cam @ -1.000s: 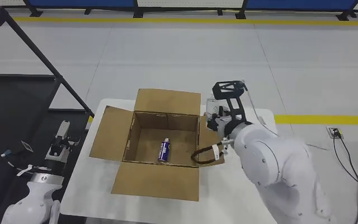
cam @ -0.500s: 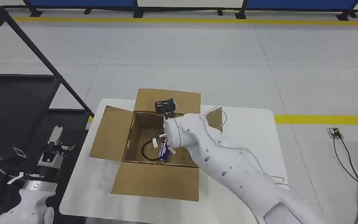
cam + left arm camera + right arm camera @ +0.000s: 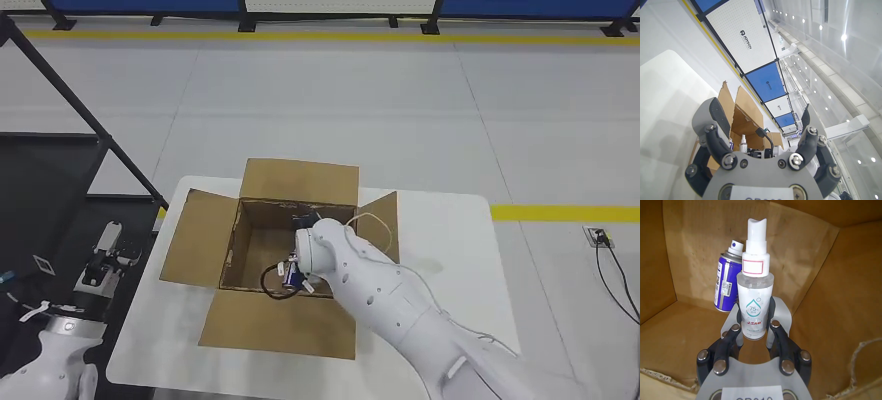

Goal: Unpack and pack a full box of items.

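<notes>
Brown cardboard box (image 3: 300,180), its four flaps folded outward, sits open on the white counter (image 3: 450,230). You see the right arm reaching down over the box's near-right corner into its interior.

Right end effector (image 3: 755,313): its two fingers are closed against the lower half of a clear plastic spray bottle with a white pump head (image 3: 754,289), one finger on each side of the label. The bottle lies on its side in the grip, nozzle toward the far side, inside the box. You cannot tell from these views whether its base touches the box floor.

Blue metal aerosol can with a white nozzle (image 3: 726,287): it lies on the box floor just beside the held bottle, on the side away from the wrist camera and near the box's near wall. Whether can and bottle touch cannot be told.

Left end effector (image 3: 761,109): its fingers are spread wide and hold nothing. It sits off the counter's left edge, well apart from the box, with its fingers pointing to the far side, past the box; in your left wrist view the bottle and can appear far beyond them.
</notes>
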Tool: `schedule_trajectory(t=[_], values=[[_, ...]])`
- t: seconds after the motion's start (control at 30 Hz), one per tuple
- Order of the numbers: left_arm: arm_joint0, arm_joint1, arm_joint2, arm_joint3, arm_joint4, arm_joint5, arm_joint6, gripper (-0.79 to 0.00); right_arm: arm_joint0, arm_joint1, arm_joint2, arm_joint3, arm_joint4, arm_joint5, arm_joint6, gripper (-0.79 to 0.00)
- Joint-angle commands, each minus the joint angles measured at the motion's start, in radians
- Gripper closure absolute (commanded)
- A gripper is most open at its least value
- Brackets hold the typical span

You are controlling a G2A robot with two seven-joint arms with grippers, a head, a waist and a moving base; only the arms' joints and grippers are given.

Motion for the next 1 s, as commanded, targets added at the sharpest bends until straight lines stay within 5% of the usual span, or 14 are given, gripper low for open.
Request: schedule_trajectory(t=[0.0,0.13,0.43,0.7,0.97], values=[[0.000,0.000,-0.002,0.000,-0.004,0.002,-0.002,-0.785,0.005,-0.011,0.000,0.031,0.011,-0.010,-0.010,-0.246],[0.000,0.000,-0.003,-0.001,-0.004,0.006,-0.005,-0.785,0.020,-0.033,-0.001,0.080,0.023,-0.023,-0.028,-0.462],[-0.003,-0.002,0.001,-0.002,0.002,0.006,-0.003,-0.785,0.047,-0.068,0.000,0.142,0.025,-0.038,-0.055,-0.782],[-0.014,0.000,0.004,0.021,0.035,0.023,-0.020,-0.785,0.044,-0.058,0.025,-0.008,-0.027,-0.007,-0.106,-0.785],[-0.034,0.006,0.025,0.073,0.115,0.044,-0.058,-0.785,-0.122,0.058,0.134,-0.559,-0.295,0.118,-0.031,-0.785]])
